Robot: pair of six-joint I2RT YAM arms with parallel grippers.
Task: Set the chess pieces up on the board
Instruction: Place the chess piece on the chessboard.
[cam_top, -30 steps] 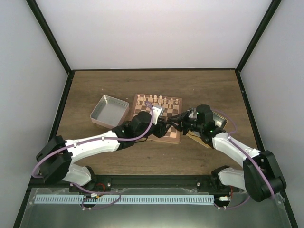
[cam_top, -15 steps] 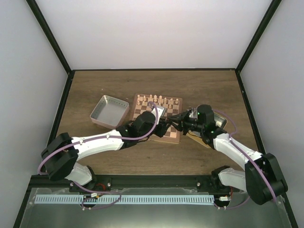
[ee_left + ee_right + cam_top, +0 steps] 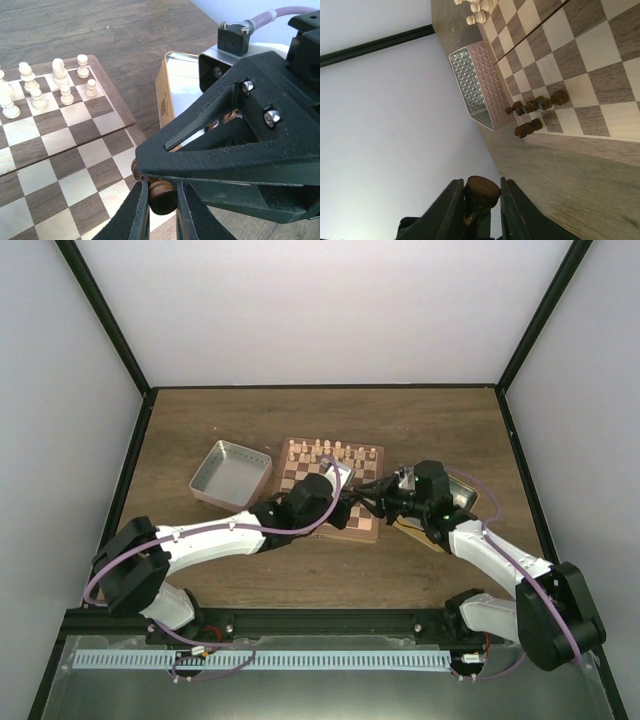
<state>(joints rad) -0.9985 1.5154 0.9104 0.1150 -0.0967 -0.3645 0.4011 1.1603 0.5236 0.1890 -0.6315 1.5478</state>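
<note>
Wooden table (image 3: 420, 420), board (image 3: 296, 476) mid-frame, left gripper (image 3: 161, 188) and right gripper (image 3: 481, 183) both pinching one dark chess piece (image 3: 163, 195), lengthwise along right fingers, base outward.

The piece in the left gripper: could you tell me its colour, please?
Dark brown; the piece shows best in the left wrist view.

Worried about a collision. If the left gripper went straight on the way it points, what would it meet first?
Most likely the right gripper: its black body sits directly ahead of the left gripper, seemingly very close, over the board.
</note>
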